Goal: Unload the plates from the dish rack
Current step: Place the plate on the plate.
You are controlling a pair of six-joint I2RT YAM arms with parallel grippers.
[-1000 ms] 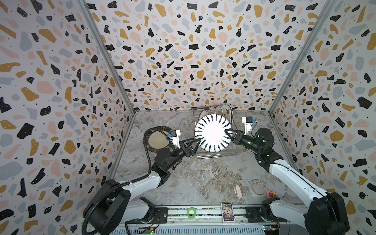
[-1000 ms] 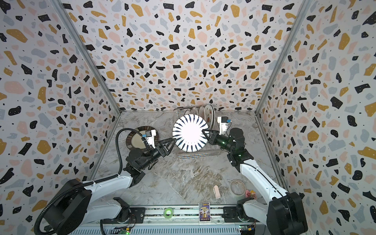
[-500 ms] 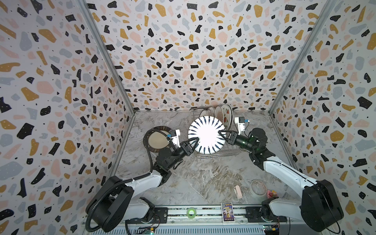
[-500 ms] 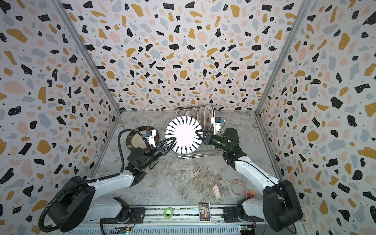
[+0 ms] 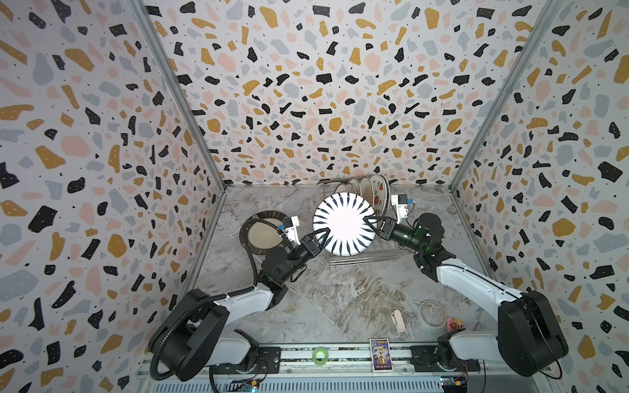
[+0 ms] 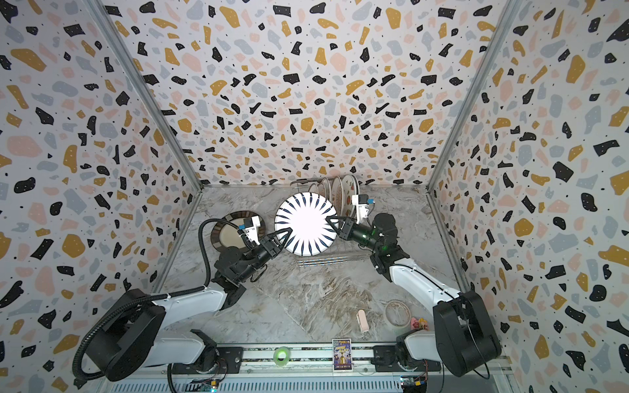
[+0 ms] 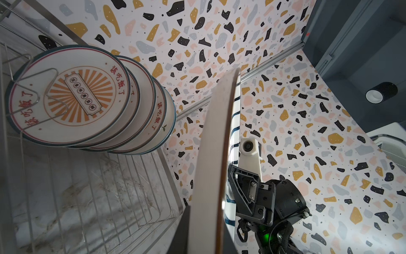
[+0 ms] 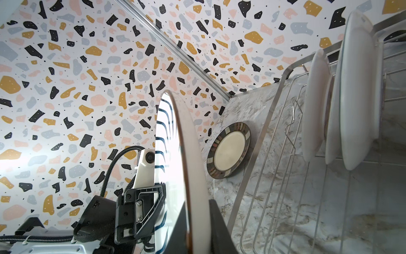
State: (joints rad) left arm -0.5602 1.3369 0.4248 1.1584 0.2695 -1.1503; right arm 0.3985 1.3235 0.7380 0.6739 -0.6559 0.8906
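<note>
As the left end effector (image 5: 324, 234) shuts: it goes from wide to pinching the striped plate (image 5: 343, 223) at the rim, so both arms grip it now.
Right end effector (image 5: 369, 223): still clamped on the opposite rim.
Striped plate: lifted clear of the rack (image 5: 360, 260), between the arms, nudged toward the left one.
Other plates (image 5: 372, 194): still slotted at the rack's back.
Meaning: a handover. The right probably releases next, and the left lays it on the desk (image 5: 340, 299) by the brown plate (image 5: 262, 233).
</note>
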